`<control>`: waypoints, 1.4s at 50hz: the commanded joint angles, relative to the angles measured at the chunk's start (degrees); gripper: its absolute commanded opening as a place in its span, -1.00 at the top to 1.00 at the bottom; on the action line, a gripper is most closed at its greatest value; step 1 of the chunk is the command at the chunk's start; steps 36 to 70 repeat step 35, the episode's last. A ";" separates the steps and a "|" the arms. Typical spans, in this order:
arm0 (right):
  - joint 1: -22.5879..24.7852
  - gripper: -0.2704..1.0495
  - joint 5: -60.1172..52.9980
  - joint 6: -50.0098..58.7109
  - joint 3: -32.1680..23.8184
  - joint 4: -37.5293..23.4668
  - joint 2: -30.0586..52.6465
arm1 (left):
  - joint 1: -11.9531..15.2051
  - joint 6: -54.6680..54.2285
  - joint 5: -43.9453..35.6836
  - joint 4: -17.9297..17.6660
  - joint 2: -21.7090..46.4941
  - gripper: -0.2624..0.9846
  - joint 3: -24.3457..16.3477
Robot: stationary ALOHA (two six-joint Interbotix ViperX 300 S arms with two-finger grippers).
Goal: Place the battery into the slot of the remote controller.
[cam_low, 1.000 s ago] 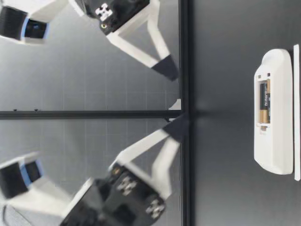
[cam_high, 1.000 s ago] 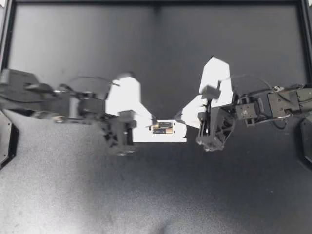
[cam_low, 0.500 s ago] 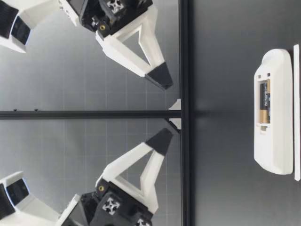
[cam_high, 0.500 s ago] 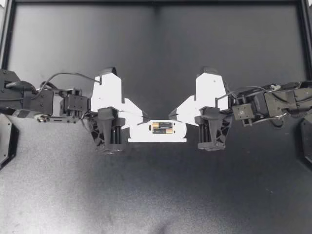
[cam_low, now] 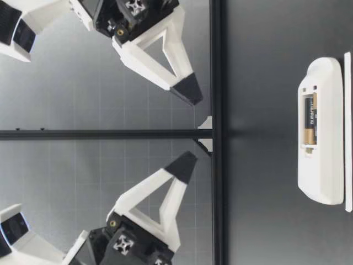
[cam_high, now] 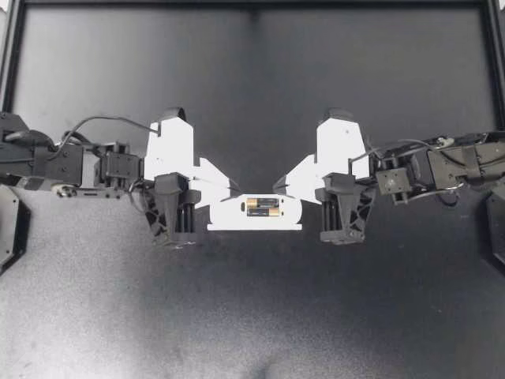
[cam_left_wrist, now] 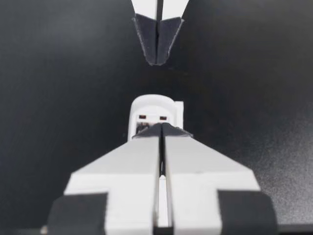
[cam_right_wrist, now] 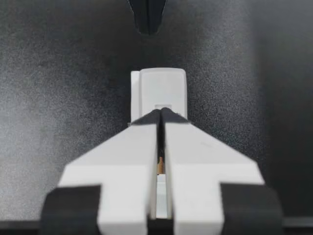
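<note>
Battery (cam_high: pixel 263 208) seated in remote (cam_high: pixel 237 215) slot; left gripper (cam_high: pixel 233 189), right gripper (cam_high: pixel 278 189) both closed, empty, raised either side of remote.

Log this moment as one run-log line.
left gripper: shut, raised | right gripper: shut, raised | batteries: seated in remote controller

Matte black tabletop (cam_high: pixel 252 316), black frame rail (cam_low: pixel 215 66) along its edge, grey gridded backdrop (cam_low: pixel 66 99) behind
</note>
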 commanded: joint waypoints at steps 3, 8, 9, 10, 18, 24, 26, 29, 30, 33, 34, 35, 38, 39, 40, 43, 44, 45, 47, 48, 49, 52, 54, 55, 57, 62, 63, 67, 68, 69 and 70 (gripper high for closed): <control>-0.26 0.76 -0.35 0.09 -0.97 0.09 -0.88 | 0.09 0.00 -0.18 0.18 -1.23 0.84 -0.62; -0.35 0.76 -0.35 0.09 -1.05 0.09 -0.97 | 0.18 0.00 -0.09 0.18 -0.97 0.84 -0.62; -0.35 0.76 -0.44 0.09 -1.05 0.09 -0.97 | 0.09 0.09 -0.09 0.18 -0.79 0.84 -0.62; -0.26 0.76 -0.35 0.09 -1.14 0.09 -0.97 | 0.18 0.09 -0.09 0.18 -0.79 0.84 -0.62; -0.26 0.76 -0.35 0.09 -0.79 0.09 -0.53 | 0.09 0.09 0.09 0.18 0.09 0.84 -0.53; -0.35 0.76 -0.35 0.09 -0.18 0.09 0.53 | 0.18 -0.18 0.62 0.18 1.23 0.84 0.44; -0.26 0.76 -0.35 0.09 -0.18 0.18 0.79 | 0.09 -0.35 0.79 0.18 1.41 0.84 0.70; -0.35 0.76 -0.44 0.09 -0.35 0.09 0.88 | 0.09 -0.44 0.88 0.18 1.41 0.84 0.70; -0.26 0.76 -0.44 0.09 -0.53 0.09 0.88 | 0.09 -0.35 0.79 0.18 1.23 0.84 0.62; -0.26 0.76 -0.44 0.09 -0.70 0.09 0.35 | 0.09 0.09 0.70 0.18 0.62 0.84 0.09; -0.35 0.76 -0.35 0.09 -0.70 0.09 0.26 | 0.18 0.18 0.53 0.26 0.26 0.84 -0.09; -0.26 0.76 -0.35 0.09 -0.79 0.09 0.00 | 0.18 0.18 0.53 0.26 0.09 0.84 -0.26; -0.26 0.76 -0.35 0.09 -0.79 0.09 0.00 | 0.18 0.18 0.53 0.26 0.09 0.84 -0.26; -0.26 0.76 -0.35 0.09 -0.79 0.09 0.00 | 0.18 0.18 0.53 0.26 0.09 0.84 -0.26; -0.26 0.76 -0.35 0.09 -0.79 0.09 0.00 | 0.18 0.18 0.53 0.26 0.09 0.84 -0.26; -0.26 0.76 -0.35 0.09 -0.79 0.09 0.00 | 0.18 0.18 0.53 0.26 0.09 0.84 -0.26; -0.26 0.76 -0.35 0.09 -0.79 0.09 0.00 | 0.18 0.18 0.53 0.26 0.09 0.84 -0.26; -0.26 0.76 -0.35 0.09 -0.79 0.09 0.00 | 0.18 0.18 0.53 0.26 0.09 0.84 -0.26; -0.26 0.76 -0.35 0.09 -0.79 0.09 0.00 | 0.18 0.18 0.53 0.26 0.09 0.84 -0.26; -0.26 0.76 -0.35 0.09 -0.79 0.09 0.00 | 0.18 0.18 0.53 0.26 0.09 0.84 -0.26; -0.26 0.76 -0.35 0.09 -0.79 0.09 0.00 | 0.18 0.18 0.53 0.26 0.09 0.84 -0.26; -0.26 0.76 -0.35 0.09 -0.79 0.09 0.00 | 0.18 0.18 0.53 0.26 0.09 0.84 -0.26; -0.26 0.76 -0.35 0.09 -0.79 0.09 0.00 | 0.18 0.18 0.53 0.26 0.09 0.84 -0.26; -0.26 0.76 -0.35 0.09 -0.79 0.09 0.00 | 0.18 0.18 0.53 0.26 0.09 0.84 -0.26; -0.26 0.76 -0.35 0.09 -0.79 0.09 0.00 | 0.18 0.18 0.53 0.26 0.09 0.84 -0.26; -0.26 0.76 -0.35 0.09 -0.79 0.09 0.00 | 0.18 0.18 0.53 0.26 0.09 0.84 -0.26; -0.26 0.76 -0.35 0.09 -0.79 0.09 0.00 | 0.18 0.18 0.53 0.26 0.09 0.84 -0.26; -0.26 0.76 -0.35 0.09 -0.79 0.09 0.00 | 0.18 0.18 0.53 0.26 0.09 0.84 -0.26; -0.26 0.76 -0.35 0.09 -0.79 0.09 0.00 | 0.18 0.18 0.53 0.26 0.09 0.84 -0.26; -0.26 0.76 -0.35 0.09 -0.79 0.09 0.00 | 0.18 0.18 0.53 0.26 0.09 0.84 -0.26; -0.26 0.76 -0.35 0.09 -0.79 0.09 0.00 | 0.18 0.18 0.53 0.26 0.09 0.84 -0.26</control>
